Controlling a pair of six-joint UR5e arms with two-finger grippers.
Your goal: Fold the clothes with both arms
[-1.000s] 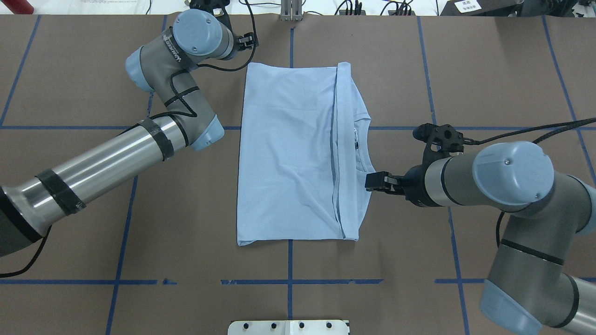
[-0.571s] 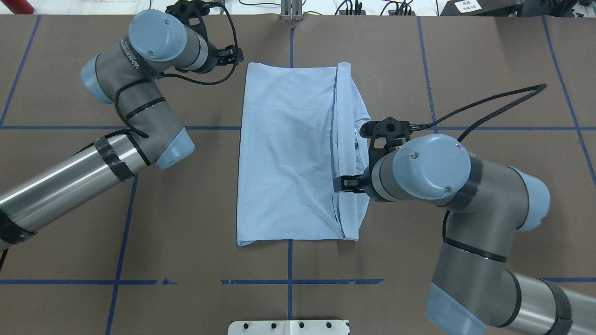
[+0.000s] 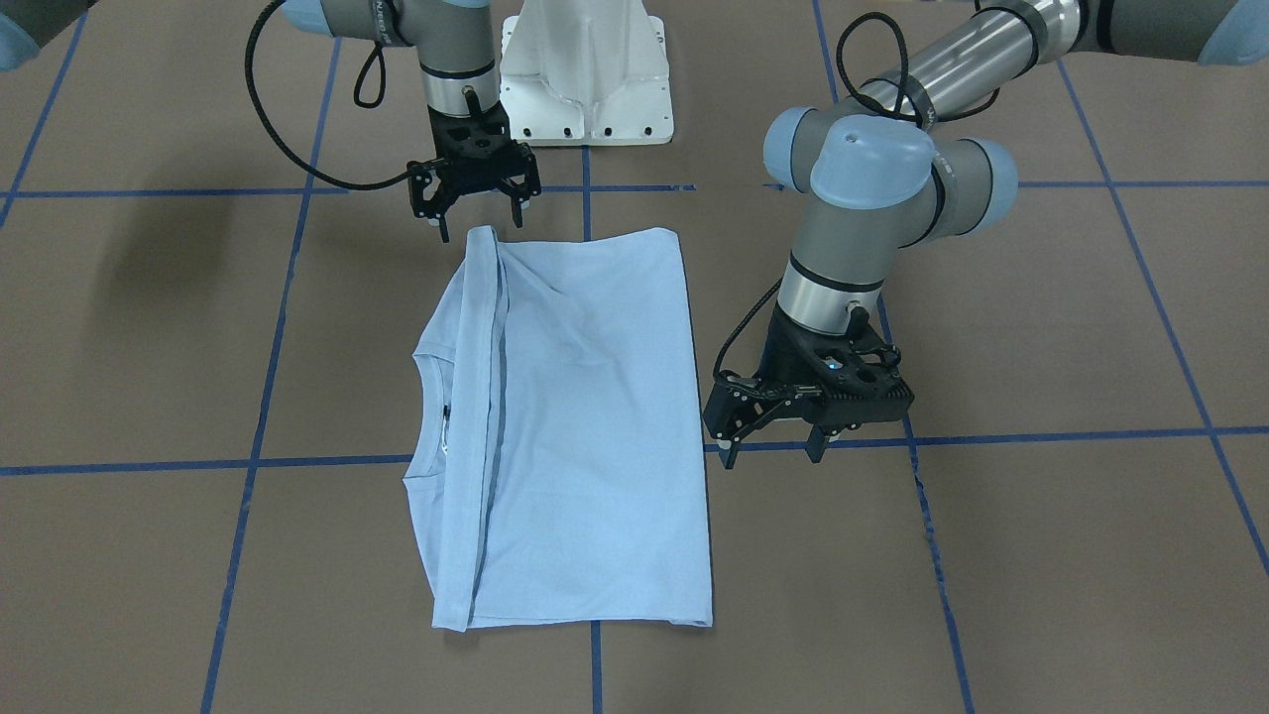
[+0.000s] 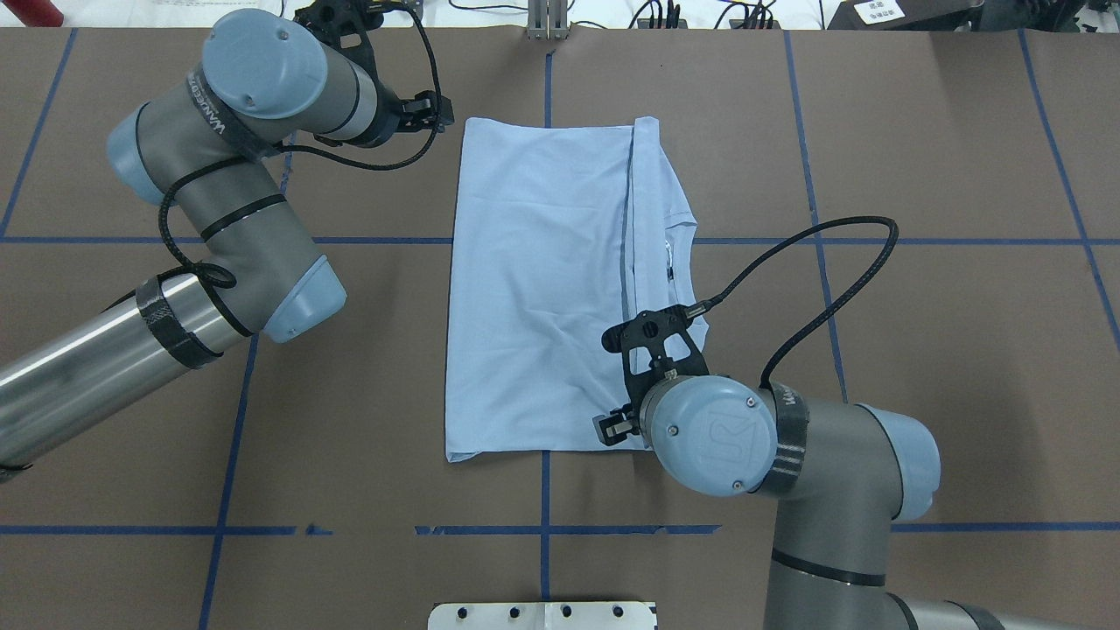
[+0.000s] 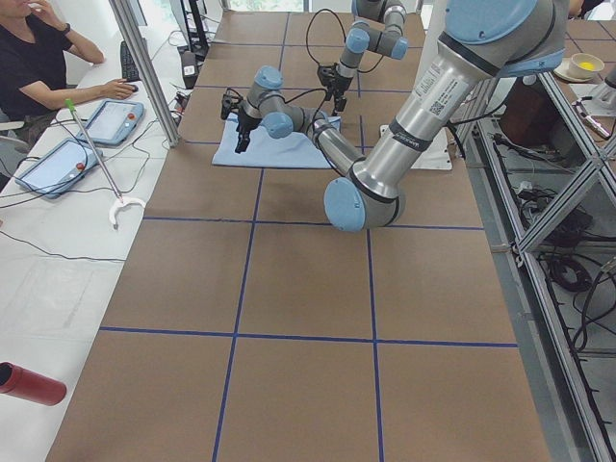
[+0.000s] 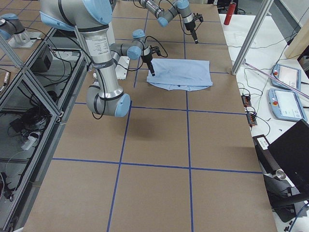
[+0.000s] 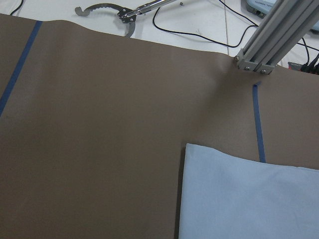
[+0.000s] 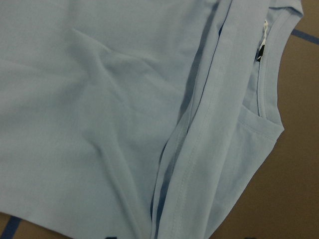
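The light blue T-shirt (image 4: 542,289) lies flat on the table, folded into a tall rectangle. Its round collar (image 4: 678,262) and white neck tag are on my right side, and the chest print is hidden. In the front-facing view the shirt (image 3: 585,426) is in the centre. My left gripper (image 3: 771,454) is open and empty, hovering just off the shirt's far left corner (image 7: 189,149). My right gripper (image 3: 478,220) is open and empty above the shirt's near right corner. The overhead view shows the right gripper (image 4: 610,426) mostly hidden under its wrist. The right wrist view shows the folded edge (image 8: 199,139).
The white pedestal base (image 3: 585,79) stands at the table's near edge. Blue tape lines (image 4: 542,529) grid the brown table. An aluminium post (image 7: 274,40) and a grabber tool (image 7: 109,10) are beyond the far edge. An operator (image 5: 38,58) sits there with tablets.
My right arm swung from beside the collar towards the shirt's near right corner. My left arm's wrist drew back to the left, its gripper staying by the far left corner.
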